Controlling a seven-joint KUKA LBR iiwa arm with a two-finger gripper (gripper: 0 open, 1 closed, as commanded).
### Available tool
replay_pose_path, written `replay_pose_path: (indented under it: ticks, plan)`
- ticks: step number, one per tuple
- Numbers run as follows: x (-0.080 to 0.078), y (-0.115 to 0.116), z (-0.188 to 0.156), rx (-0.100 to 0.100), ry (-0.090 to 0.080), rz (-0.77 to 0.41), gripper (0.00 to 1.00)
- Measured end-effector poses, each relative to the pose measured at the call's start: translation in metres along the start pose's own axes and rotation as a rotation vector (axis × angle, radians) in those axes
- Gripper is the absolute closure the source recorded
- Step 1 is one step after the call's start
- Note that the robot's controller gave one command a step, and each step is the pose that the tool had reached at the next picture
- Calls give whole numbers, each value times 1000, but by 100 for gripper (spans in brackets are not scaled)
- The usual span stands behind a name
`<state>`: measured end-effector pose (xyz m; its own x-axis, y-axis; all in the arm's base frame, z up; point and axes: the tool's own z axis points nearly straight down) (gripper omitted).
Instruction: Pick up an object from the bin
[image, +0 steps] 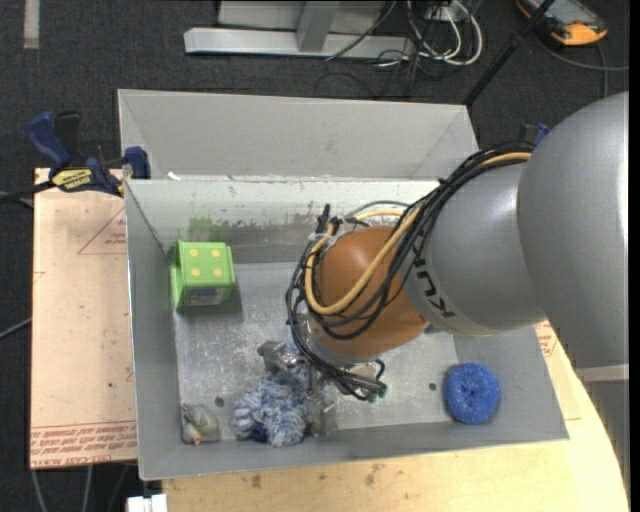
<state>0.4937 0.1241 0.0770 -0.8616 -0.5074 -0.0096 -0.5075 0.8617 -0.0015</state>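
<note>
Gripper (300, 375): low in the grey bin (150, 300), front middle, against a blue-and-white rag bundle (275, 412); whether wide or narrow, cannot tell.
Risk: the floppy rag probably catches by one strand, then slips free.

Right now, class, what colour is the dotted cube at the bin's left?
Green, with yellow dots; the cube shows best in the camera view.

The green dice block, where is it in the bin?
The green block sits in the far left corner of the bin, apart from the blue-and-white rag at the front.
</note>
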Motion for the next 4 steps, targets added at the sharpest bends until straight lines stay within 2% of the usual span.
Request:
replay_pose_path:
  ticks: [1, 2, 3, 4]
  plan:
    - [-2, 1, 17, 4, -10, 115, 0]
    - [-2, 1, 2, 0, -7, 8, 0]
    - [-5, 2, 14, 3, -17, 116, 100]
    - [-5, 2, 14, 3, -17, 116, 100]
